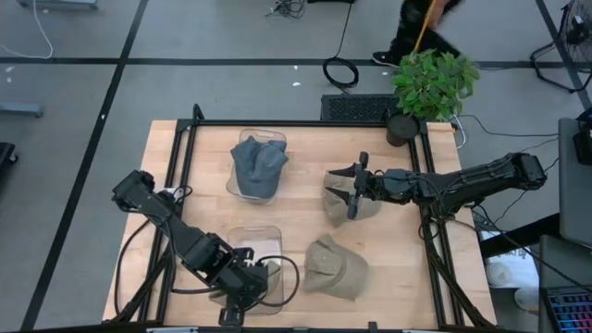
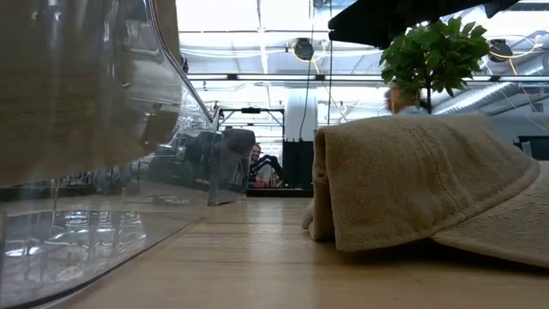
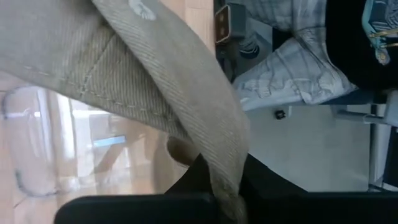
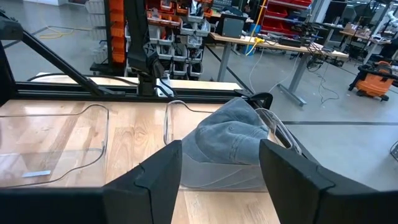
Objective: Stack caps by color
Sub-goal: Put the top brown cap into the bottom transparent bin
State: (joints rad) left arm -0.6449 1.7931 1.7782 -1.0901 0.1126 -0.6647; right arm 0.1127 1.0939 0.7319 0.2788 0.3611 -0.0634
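The left gripper (image 1: pixel 242 294) is at the near edge of the table (image 1: pixel 296 194), beside a clear bin (image 1: pixel 254 248), and its fingers are clenched on the tan fabric of a cap (image 3: pixel 155 74), which covers about a third of the left wrist view. The right gripper (image 1: pixel 354 194) hangs with its fingers spread above a tan cap (image 1: pixel 347 199) in the middle of the table and grasps nothing. Another tan cap (image 1: pixel 335 266) lies loose on the wood near the front, blue-grey caps (image 1: pixel 258 166) fill the far bin (image 1: pixel 242 190), and a potted plant (image 1: pixel 431 85) stands at the far right corner.
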